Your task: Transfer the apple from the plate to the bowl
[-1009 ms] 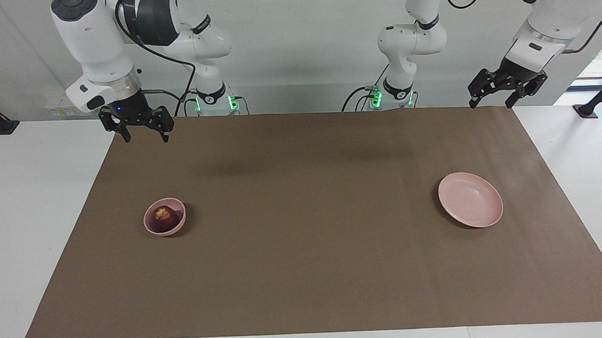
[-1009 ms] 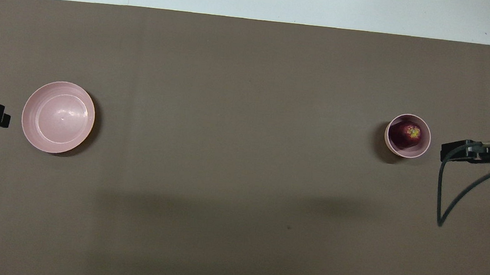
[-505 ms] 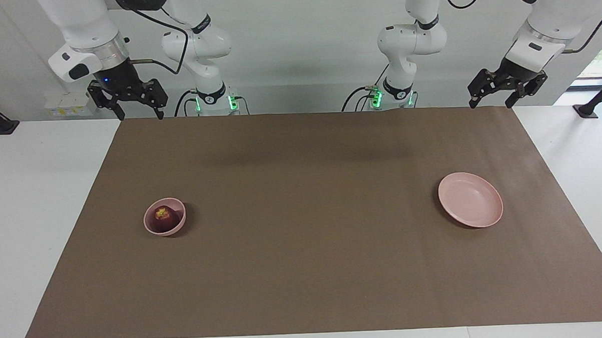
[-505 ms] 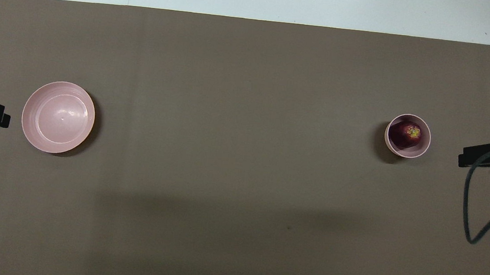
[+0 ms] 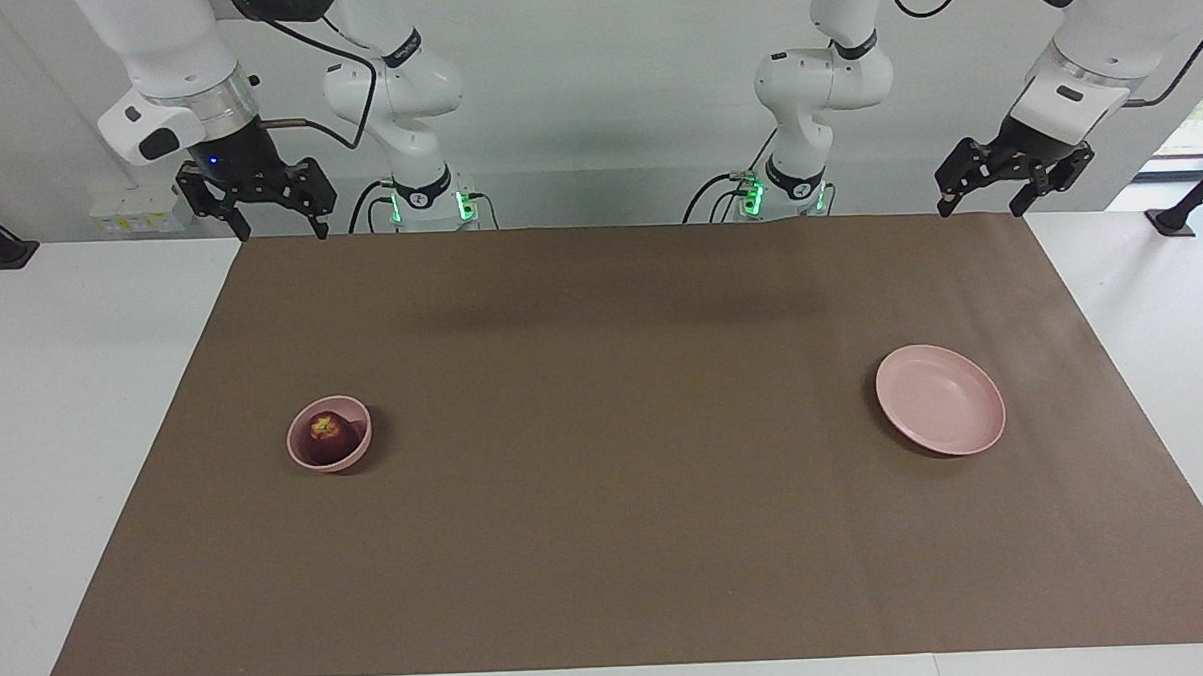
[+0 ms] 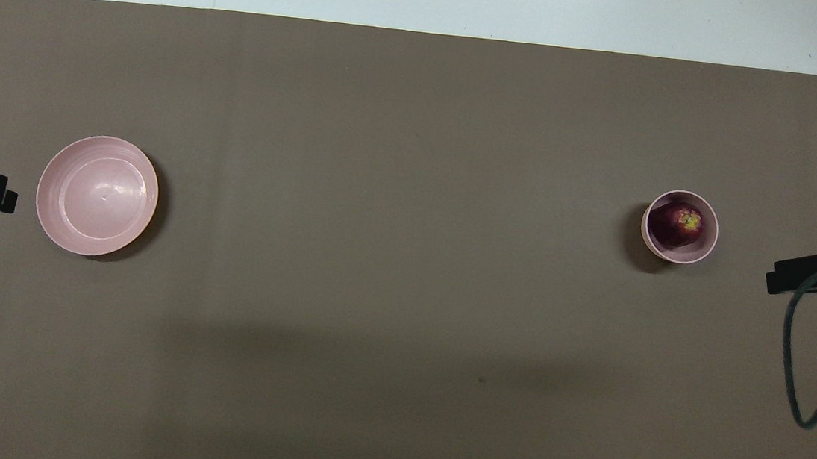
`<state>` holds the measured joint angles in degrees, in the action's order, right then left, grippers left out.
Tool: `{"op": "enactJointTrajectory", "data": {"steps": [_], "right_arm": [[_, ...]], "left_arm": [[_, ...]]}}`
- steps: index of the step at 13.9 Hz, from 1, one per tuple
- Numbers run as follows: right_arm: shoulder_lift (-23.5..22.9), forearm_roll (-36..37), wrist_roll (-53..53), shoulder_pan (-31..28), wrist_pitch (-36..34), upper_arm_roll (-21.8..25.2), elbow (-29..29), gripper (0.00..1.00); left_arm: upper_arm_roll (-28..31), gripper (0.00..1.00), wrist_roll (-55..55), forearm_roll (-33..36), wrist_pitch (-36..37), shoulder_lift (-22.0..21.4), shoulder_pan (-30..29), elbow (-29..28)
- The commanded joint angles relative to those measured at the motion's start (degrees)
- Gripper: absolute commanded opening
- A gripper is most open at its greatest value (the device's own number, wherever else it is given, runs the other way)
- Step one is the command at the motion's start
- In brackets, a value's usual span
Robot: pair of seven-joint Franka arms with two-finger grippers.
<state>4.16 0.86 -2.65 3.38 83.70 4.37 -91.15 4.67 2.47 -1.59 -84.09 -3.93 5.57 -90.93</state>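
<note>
Apple point(image 5: 327, 434) sits inside the bowl point(image 5: 357, 449), toward the right arm's end of the mat point(image 5: 608, 538), and I read the right gripper point(image 5: 276, 229) hanging raised high over the bowl's area, fingers apart and empty, the bowl well below it, on the mat. Plate point(image 5: 970, 430) lies bare toward the left arm's end; left gripper point(image 5: 982, 205) waits raised high over the plate's area, fingers apart, holding nothing

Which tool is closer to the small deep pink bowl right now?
Right. The right tool hangs open high above the brown mat at the bowl's end of the table; the left tool, also open, is up at the wide pink plate's end.
</note>
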Motion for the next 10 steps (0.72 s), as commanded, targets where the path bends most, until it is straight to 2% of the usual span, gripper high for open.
{"op": "enactJointTrajectory", "data": {"steps": [1,6,10], "right_arm": [[0.1,-1.4,-1.7,-0.7,1.2,0.1,0.0,1.0],[0.4,-1.7,-1.5,-0.7,1.6,0.0,-0.6,1.0],[0.8,-1.7,-1.1,-0.6,1.6,-0.1,-1.0,1.0]], "left_arm": [[-0.2,1.0,0.3,0.4,0.8,-0.6,-0.4,-0.2],[-1.1,1.0,0.3,0.2,0.9,-0.6,0.8,-0.2],[-0.1,1.0,0.3,0.3,0.9,-0.6,-1.5,-0.2]]}}
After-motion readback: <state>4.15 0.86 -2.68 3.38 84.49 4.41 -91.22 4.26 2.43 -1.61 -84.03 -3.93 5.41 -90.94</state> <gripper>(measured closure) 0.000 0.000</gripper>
